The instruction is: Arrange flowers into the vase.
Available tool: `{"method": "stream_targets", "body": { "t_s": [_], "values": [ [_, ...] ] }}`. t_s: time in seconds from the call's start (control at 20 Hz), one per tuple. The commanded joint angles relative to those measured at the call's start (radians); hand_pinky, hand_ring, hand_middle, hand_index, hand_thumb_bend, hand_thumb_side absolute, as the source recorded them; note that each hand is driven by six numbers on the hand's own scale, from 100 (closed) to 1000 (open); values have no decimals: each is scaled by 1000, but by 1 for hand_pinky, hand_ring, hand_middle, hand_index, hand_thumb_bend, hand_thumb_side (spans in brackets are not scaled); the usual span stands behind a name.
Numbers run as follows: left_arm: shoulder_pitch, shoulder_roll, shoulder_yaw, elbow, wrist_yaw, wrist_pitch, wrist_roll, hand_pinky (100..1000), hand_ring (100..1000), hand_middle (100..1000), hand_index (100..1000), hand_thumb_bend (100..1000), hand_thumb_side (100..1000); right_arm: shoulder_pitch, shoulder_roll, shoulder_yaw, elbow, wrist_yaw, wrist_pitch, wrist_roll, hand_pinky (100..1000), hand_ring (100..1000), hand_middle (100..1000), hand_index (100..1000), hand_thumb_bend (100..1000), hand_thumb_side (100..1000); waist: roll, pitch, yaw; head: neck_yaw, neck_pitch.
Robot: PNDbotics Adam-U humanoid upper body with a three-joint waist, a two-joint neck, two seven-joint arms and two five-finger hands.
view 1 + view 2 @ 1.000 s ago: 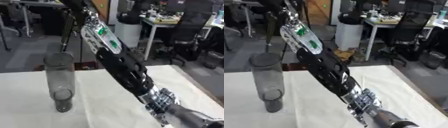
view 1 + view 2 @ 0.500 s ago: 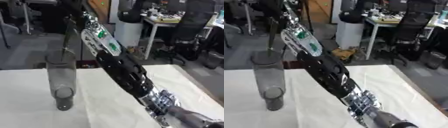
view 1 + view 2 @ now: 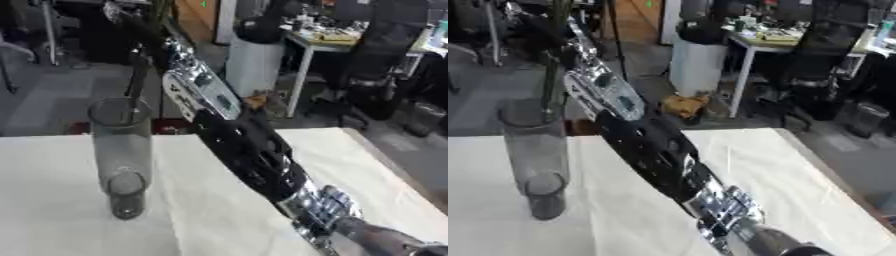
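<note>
Spreading across the lower half of both head views, a white-covered bench (image 3: 52, 200), bare apart from one vessel. Behind it, a dim workshop with a black office chair (image 3: 385, 60) and a pale cylindrical bin (image 3: 254, 60). Crossing the whole scene on a diagonal, the robot's right arm (image 3: 245, 155), black with silver joints, rising from the lower right corner to the upper left and passing above the vessel. Standing upright on the left part of the bench, a tall vase (image 3: 122, 150) of smoky clear glass, narrow at the foot, apart from the arm. Dropping straight down from the top left, a thin dark-green flower stem (image 3: 553, 75), its lower end now seeming to sit just inside the vase mouth, where half a second ago it appeared at or just above the rim; no bloom visible. Judged from that: insertion under way, first flower partly in, not yet released. At the very top left, only a pale blur of the right hand (image 3: 116, 10); closed on the stem. No sign of the left hand in either view. Likely next: lowering further, then letting go once the stem leans on the glass.
</note>
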Motion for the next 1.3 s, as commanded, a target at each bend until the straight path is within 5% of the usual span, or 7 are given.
{"method": "stream_targets", "body": {
  "t_s": [0.05, 0.6, 1.05, 1.3],
  "values": [
    [-14, 7, 3, -14, -3, -1, -5, 641, 936, 953, 959, 100, 1000, -14, -42, -16, -5, -32, 16, -3, 100, 1000, 100, 100, 237, 279, 6, -12, -3, -4, -14],
    [-22, 1, 1, -14, -3, -3, -9, 639, 939, 955, 959, 100, 1000, -6, -53, -11, -12, -5, 23, 8, 102, 1000, 100, 100, 270, 411, 0, 8, 5, -15, -30],
    [-30, -10, 2, -14, -3, -5, -11, 637, 942, 957, 955, 100, 1000, -3, -54, -4, -13, 50, -20, 53, 140, 1000, 100, 100, 264, 436, -8, 31, 19, -26, -55],
    [-33, -13, 2, -14, -4, -5, -12, 635, 944, 958, 955, 100, 1000, 2, -54, -2, -18, 102, -41, 83, 318, 1000, 100, 100, 291, 485, -12, 43, 19, -30, -62]
  ]
}}
